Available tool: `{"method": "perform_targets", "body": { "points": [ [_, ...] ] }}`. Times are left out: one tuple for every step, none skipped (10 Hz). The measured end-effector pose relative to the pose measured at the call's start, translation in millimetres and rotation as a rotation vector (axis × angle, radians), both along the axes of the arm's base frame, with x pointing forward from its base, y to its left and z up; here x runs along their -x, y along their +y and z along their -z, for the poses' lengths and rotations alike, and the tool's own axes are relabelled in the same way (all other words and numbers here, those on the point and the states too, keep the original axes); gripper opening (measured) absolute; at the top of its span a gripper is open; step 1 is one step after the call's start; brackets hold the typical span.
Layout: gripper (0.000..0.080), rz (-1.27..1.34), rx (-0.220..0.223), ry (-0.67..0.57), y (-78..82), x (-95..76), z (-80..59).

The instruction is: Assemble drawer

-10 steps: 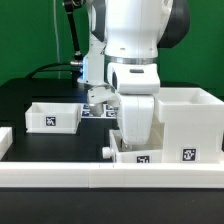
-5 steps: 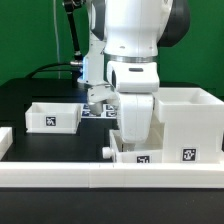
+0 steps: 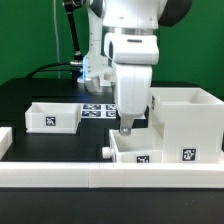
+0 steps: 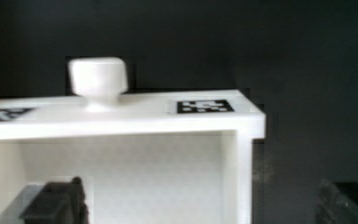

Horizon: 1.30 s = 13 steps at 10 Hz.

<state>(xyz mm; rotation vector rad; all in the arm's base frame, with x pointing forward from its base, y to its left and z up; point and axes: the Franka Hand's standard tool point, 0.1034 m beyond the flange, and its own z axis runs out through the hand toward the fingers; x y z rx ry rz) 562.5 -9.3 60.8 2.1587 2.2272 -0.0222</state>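
White tray [image 3: 128, 156], knob [image 3: 106, 152] toward exterior view's left, pincer [image 3: 124, 127] spread above

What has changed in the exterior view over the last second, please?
The arm has risen. The claw, down at the knobbed tray a second ago, now hangs open above it, and more of the marker board behind has come into sight. Whether the claw had been gripping the tray cannot be told. The knobbed tray, the other tray and the housing stayed where they were.
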Motion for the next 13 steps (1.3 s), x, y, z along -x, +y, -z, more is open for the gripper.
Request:
{"method": "perform_targets", "body": {
  "points": [
    [0.0649,-0.007,0.005,0.003,-14.7,-1.2,-3.1],
    [0.0649,-0.027,0.007,0.001,-30.6,-2.5,-4.6],
    [0.0649,-0.050,0.007,0.001,-45.5,-1.6,-1.6],
    [0.0649,-0.067,0.004,0.014,-61.4,2.5,8.4],
    [0.0649,-0.069,0.002,0.024,-71.4,2.4,16.3],
    [0.0649,-0.074,0.000,0.027,-76.6,-0.2,22.4],
    [0.0649,-0.072,-0.001,0.027,-79.3,-3.3,26.3],
    [0.0649,-0.072,-0.003,0.029,-78.0,-6.4,29.6],
    [0.0649,-0.056,-0.006,0.028,-73.9,-8.9,32.1],
    [0.0649,-0.038,-0.013,0.033,-65.2,-9.1,36.9],
    [0.0649,-0.037,-0.021,0.041,-56.4,-8.2,43.1],
    [0.0649,-0.034,-0.027,0.055,-48.1,-8.5,47.5],
    [0.0649,-0.041,-0.033,0.061,-37.8,-11.8,50.0]
  ]
}}
